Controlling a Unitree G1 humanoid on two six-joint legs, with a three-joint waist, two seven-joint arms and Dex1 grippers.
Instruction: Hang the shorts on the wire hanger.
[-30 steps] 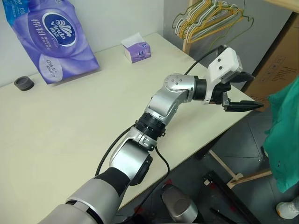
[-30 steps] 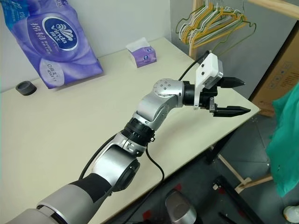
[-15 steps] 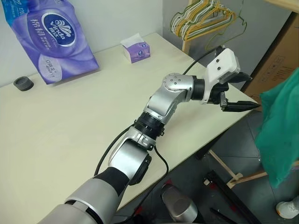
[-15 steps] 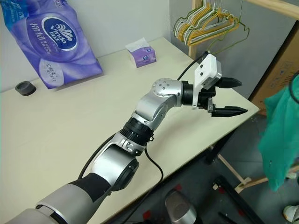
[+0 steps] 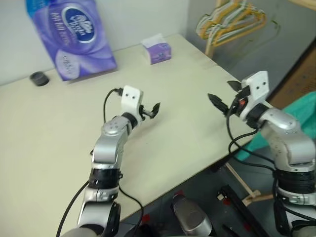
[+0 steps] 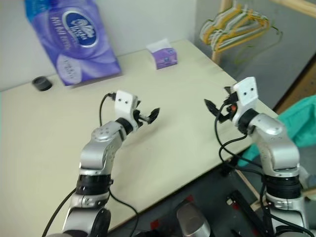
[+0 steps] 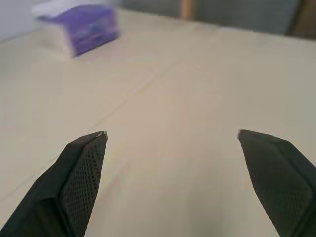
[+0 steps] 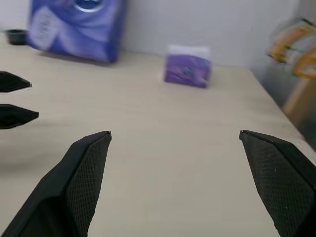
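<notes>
Left eye view: we see the shorts [image 5: 301,111] as a teal patch beyond the counter's [image 5: 49,143] right edge, behind our right arm; their long axis cannot be told. Our left tool [image 5: 150,109] and right tool [image 5: 223,98] hover over bare counter, fingers spread wide, holding nothing, tips facing each other. Coloured hangers [image 5: 232,22] hang past the far corner.

cream table [image 5: 59,133], white wall [image 5: 138,19], dark floor [image 5: 232,185]
</notes>
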